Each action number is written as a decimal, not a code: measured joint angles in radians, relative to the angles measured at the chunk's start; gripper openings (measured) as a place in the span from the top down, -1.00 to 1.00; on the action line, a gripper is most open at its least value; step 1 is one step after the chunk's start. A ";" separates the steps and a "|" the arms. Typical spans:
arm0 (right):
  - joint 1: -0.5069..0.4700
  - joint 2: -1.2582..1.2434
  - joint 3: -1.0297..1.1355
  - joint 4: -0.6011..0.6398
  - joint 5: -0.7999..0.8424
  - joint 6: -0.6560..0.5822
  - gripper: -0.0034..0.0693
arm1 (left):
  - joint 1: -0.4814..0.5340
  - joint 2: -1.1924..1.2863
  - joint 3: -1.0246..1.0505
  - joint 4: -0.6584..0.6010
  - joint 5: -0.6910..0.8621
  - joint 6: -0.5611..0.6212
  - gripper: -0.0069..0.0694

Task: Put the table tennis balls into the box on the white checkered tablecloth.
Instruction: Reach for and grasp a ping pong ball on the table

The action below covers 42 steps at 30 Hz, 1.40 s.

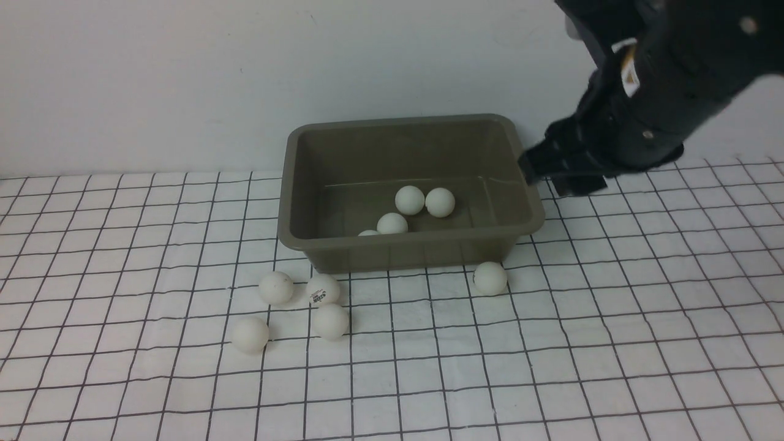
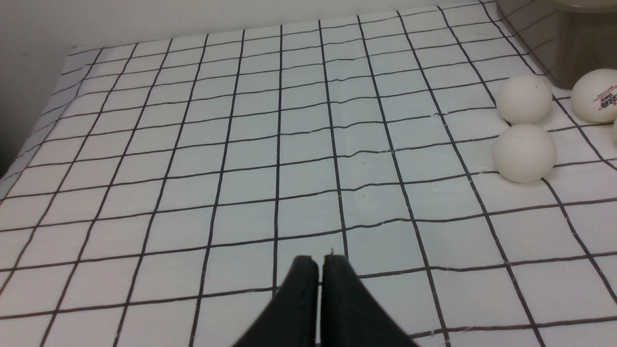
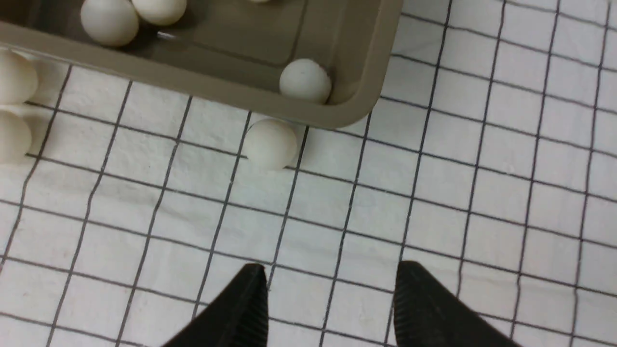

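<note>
Table tennis balls (image 1: pixel 276 288) look split about half and half. Far left, the left gripper (image 2: pixel 320 262) is pinched shut on nothing, low over bare white checkered tablecloth (image 1: pixel 612 343). Next, four of them lie loose on the cloth at 7 o'clock of the box (image 1: pixel 404 121), the logo ball (image 1: pixel 323 289) nearest its wall. Inside the box the front view shows four, and the right wrist view catches a corner ball (image 3: pixel 305 80) tucked behind the near wall: five home, I reckon, five to fetch. A lone ball (image 3: pixel 270 143) sits close under the rim at 5 o'clock. At 3 o'clock the right gripper (image 3: pixel 330 277) hangs over cloth, jaws wide and empty.
</note>
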 joint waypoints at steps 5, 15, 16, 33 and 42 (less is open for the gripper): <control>0.000 0.009 0.263 0.016 -0.268 0.081 -0.01 | 0.000 0.000 0.000 0.000 0.000 0.000 0.83; 0.000 0.243 0.283 0.007 -0.606 0.174 -0.02 | 0.000 0.000 0.000 0.000 0.000 0.000 0.83; 0.000 0.286 0.266 0.004 -0.611 0.179 -0.02 | 0.000 0.000 0.000 0.000 0.000 0.000 0.83; -0.006 0.431 0.092 -0.029 -0.546 0.194 -0.43 | 0.000 0.000 0.000 0.000 0.000 0.000 0.83; -0.048 0.431 0.090 -0.059 -0.495 0.208 -0.47 | 0.000 0.000 0.000 0.000 0.000 0.000 0.83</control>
